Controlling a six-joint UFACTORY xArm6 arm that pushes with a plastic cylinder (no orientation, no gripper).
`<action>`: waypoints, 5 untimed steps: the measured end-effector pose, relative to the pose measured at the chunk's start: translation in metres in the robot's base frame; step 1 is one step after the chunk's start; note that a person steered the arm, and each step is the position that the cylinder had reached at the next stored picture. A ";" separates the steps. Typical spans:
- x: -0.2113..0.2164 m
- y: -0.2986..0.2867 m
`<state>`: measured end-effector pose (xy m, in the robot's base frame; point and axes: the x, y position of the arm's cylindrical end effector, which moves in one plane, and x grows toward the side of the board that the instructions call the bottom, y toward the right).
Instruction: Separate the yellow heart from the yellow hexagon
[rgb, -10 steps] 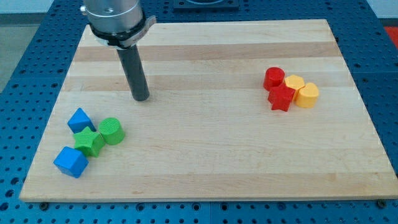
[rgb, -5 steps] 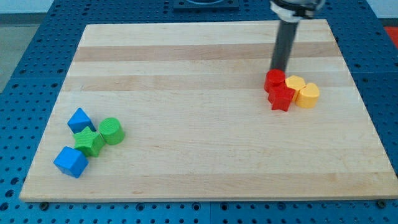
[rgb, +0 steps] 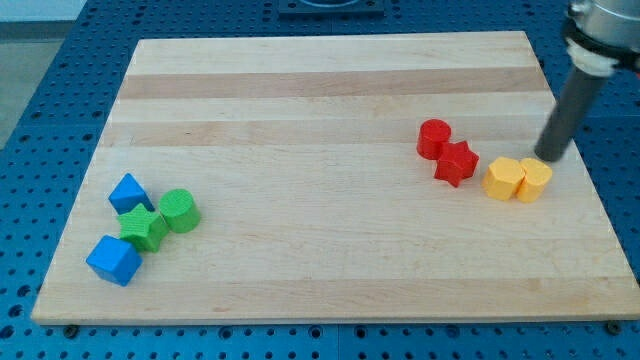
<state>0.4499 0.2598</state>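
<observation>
My tip rests on the desk at about 1 o'clock from the yellow pair, just beside it and possibly touching. This rod carries no fingers, so nothing here can be apart, together or clamped; I only push.

The yellow heart and the yellow hexagon sit side by side at the view's right, apparently touching, the heart at 3 o'clock of the hexagon. Which yellow block is which shape is hard to make out, so I judge it loosely. The red star lies just beside the hexagon at its 10 o'clock, and the red cylinder touches the star.

The main risk, as I judge it: a push from here toward 7 o'clock would shove both yellows together, leaving them unseparated. It could also drive the hexagon into the red star. A push toward 6 o'clock might send the heart toward the desk's near edge.
</observation>
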 end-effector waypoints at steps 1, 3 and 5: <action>0.031 -0.011; -0.009 -0.013; 0.051 -0.043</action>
<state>0.5014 0.2167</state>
